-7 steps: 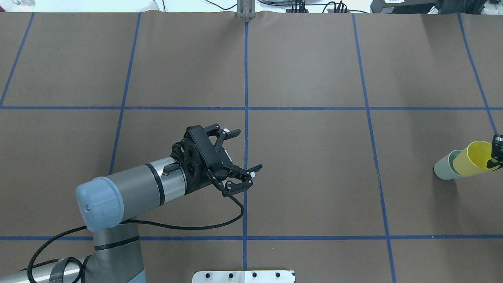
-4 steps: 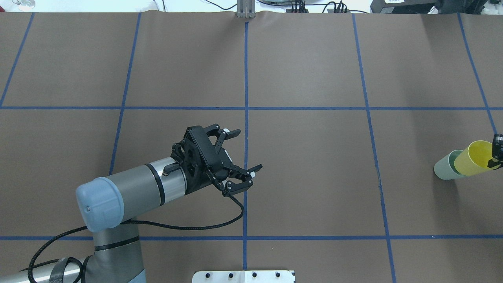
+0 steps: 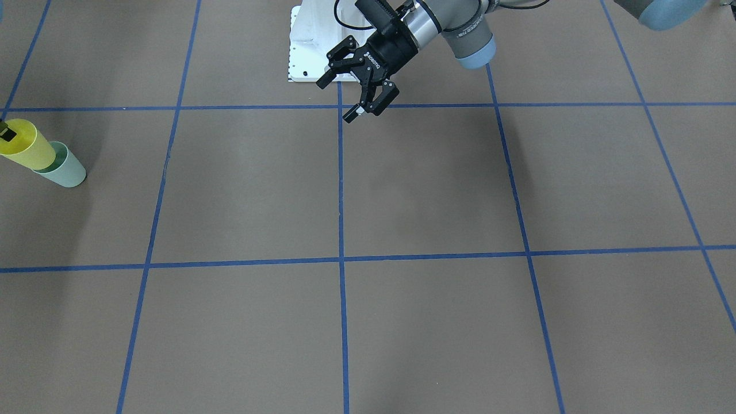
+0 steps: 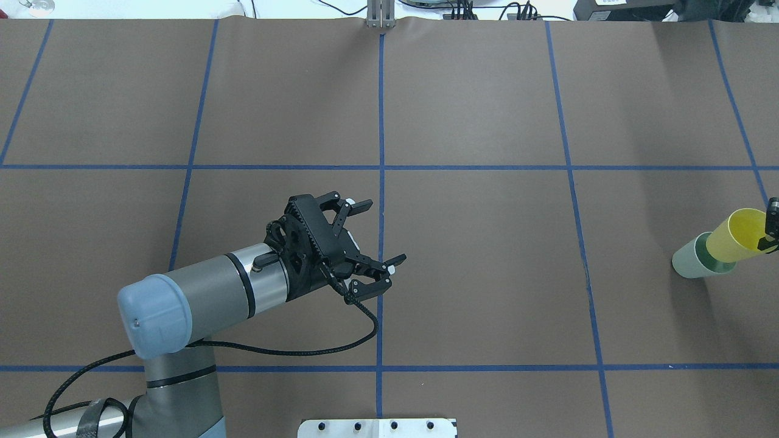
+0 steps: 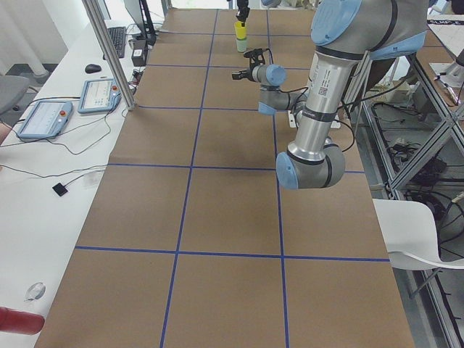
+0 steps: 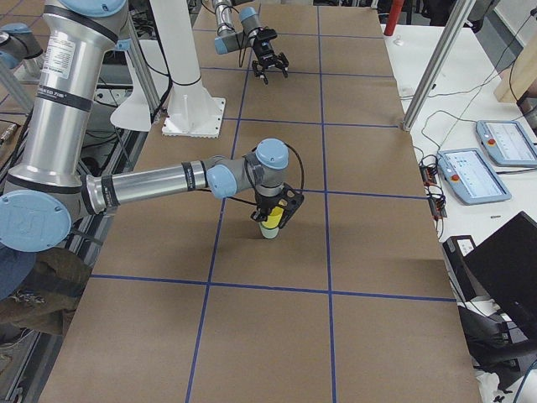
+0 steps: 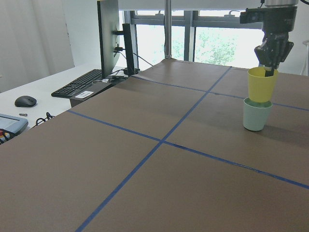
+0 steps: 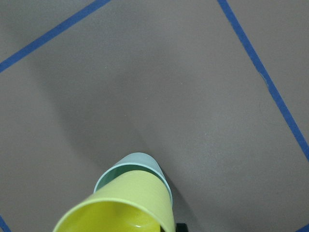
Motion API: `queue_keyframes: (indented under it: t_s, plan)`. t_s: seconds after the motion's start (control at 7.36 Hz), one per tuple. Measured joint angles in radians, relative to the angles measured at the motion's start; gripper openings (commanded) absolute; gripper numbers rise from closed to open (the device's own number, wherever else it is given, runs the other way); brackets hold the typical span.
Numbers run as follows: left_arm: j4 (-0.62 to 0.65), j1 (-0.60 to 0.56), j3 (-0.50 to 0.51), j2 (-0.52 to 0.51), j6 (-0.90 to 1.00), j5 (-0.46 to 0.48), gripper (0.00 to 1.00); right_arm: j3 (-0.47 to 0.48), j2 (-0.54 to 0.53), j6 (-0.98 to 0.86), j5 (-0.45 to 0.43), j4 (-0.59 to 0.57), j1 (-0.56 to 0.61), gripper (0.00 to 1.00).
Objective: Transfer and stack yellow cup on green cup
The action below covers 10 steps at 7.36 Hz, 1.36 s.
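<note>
The yellow cup [image 4: 733, 240] sits with its bottom inside the mouth of the green cup [image 4: 688, 263], which stands on the brown table at the far right edge. My right gripper [image 7: 273, 58] comes down from above and is shut on the yellow cup's rim [image 7: 262, 84], above the green cup [image 7: 256, 115]. Only a bit of that gripper shows in the overhead view [image 4: 772, 234]. The right wrist view looks down into the yellow cup [image 8: 125, 203] over the green cup [image 8: 137, 162]. My left gripper [image 4: 382, 234] is open and empty near the table's middle, far from the cups.
The white robot base plate [image 4: 377, 427] lies at the table's near edge. Blue tape lines [image 4: 381, 121] cross the brown table cover. A keyboard [image 7: 79, 83] and a monitor [image 7: 108, 34] stand on the side desk beyond the table's end.
The yellow cup's rim and my right gripper have shifted a little toward the far side in the overhead view. The green cup and my left arm have not moved.
</note>
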Motion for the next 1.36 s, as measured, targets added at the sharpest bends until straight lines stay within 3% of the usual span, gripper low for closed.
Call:
queue_keyframes:
  t_s: [1.36]
  plan:
    - [0.001,-0.001,0.002,0.002,0.0,0.001,0.99,-0.017,0.004,0.001,0.039,0.007,-0.002,0.0]
